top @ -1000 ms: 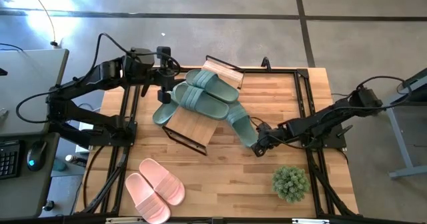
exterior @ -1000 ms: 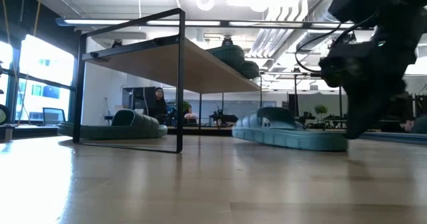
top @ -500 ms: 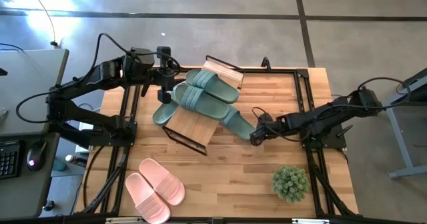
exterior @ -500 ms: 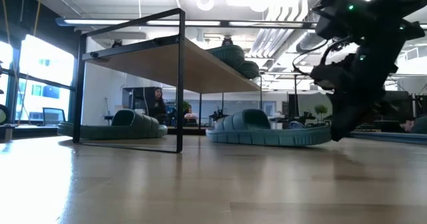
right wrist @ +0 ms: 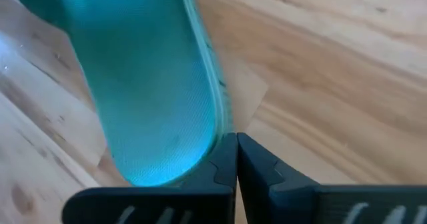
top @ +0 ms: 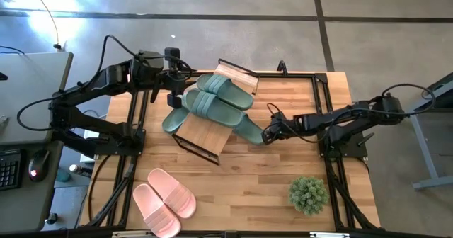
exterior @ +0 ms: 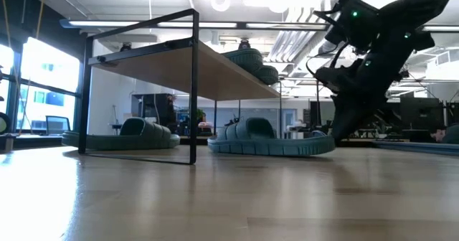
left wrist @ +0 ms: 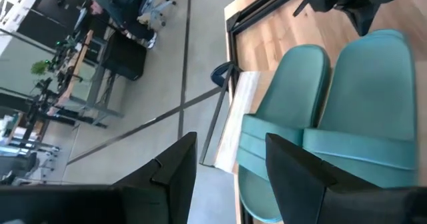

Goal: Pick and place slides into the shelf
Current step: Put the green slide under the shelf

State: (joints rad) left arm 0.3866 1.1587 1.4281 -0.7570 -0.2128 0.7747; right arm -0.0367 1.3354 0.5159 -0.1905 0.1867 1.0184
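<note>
Right pincer [top: 267, 134] was low over the surface [top: 283, 174], fingers [right wrist: 227, 164] pressed together with nothing between them, tips against the heel rim of a green slide [top: 249, 129]. That slide lay flat on the wood just beside the shelf [top: 202, 135], its toe end poking under the top plank; low view showed it [exterior: 269, 140] sole-down beside the black frame post. Two green slides [top: 216, 100] sat side by side on the shelf top. Another green slide [top: 175, 117] lay at the shelf's far-left edge. Pink pair [top: 164, 199] lay at the near-left corner, well apart from the shelf. Plant [top: 308, 193] stood near-right. Left pincer [top: 172, 96] hung just beside the shelf-top slides, fingers [left wrist: 177, 167] spread apart, empty.
</note>
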